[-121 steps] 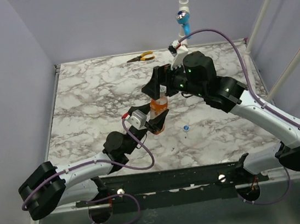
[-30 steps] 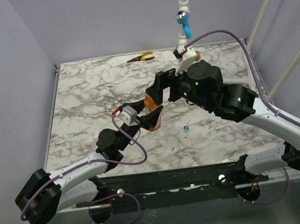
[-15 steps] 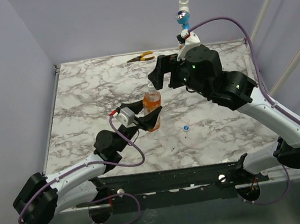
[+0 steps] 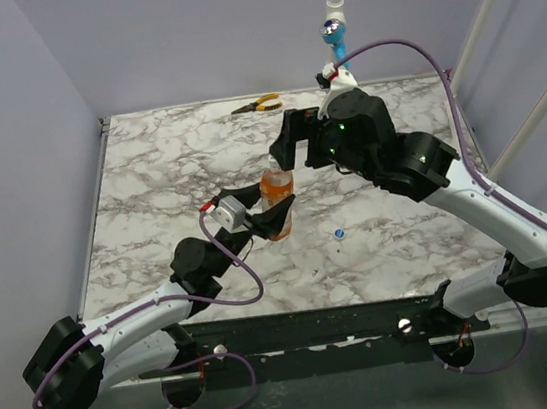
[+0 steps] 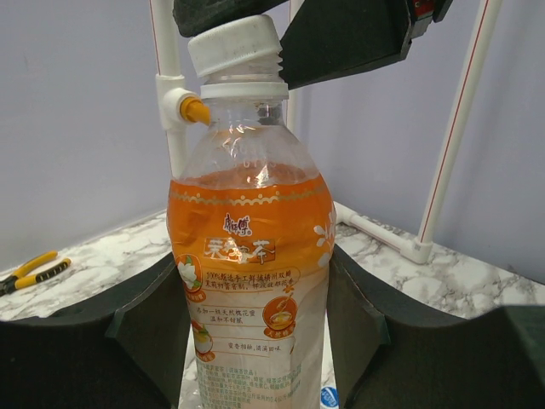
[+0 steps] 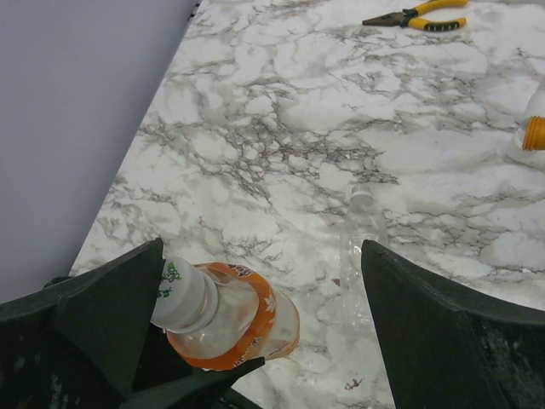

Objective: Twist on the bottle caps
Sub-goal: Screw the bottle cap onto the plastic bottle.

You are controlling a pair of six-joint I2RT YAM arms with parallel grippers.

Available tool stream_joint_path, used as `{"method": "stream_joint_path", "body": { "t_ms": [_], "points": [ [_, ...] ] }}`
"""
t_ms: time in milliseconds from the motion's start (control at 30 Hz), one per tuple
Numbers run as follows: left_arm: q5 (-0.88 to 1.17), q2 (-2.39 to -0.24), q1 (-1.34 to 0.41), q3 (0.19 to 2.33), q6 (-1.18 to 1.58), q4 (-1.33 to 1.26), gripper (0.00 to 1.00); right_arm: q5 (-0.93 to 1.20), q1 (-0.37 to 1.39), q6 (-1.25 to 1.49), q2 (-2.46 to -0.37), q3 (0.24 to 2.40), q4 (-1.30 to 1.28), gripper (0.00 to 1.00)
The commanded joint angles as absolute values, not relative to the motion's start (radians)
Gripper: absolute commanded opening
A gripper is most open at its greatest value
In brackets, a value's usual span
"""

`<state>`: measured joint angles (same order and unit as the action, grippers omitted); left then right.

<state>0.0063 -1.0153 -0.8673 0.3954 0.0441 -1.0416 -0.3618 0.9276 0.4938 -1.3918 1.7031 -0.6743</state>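
l hand (image 4: 273,217) grasps empty bottle (image 5: 249,256) with orange label, whitish cap (image 5: 234,47) on; r hand (image 4: 285,151) spread wide above.

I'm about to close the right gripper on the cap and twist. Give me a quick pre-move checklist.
1. Hold on the bottle by left gripper: ok.
2. Seating of white cap: not ok, threads show beneath it.
3. Opening of right gripper: ok, jaws wide.
4. Centring of white cap in right gripper: not ok, it sits close to one side.
5. Spare blue cap: ok, lying clear of both arms.
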Motion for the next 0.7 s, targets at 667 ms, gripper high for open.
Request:
{"method": "stream_joint_path", "body": {
  "t_ms": [667],
  "points": [
    [-0.023,-0.985,-0.866,0.388,0.041,-1.06,0.35,-0.361,0.927,0.536,-1.317,1.611,-0.667,1.0]
  ]
}}
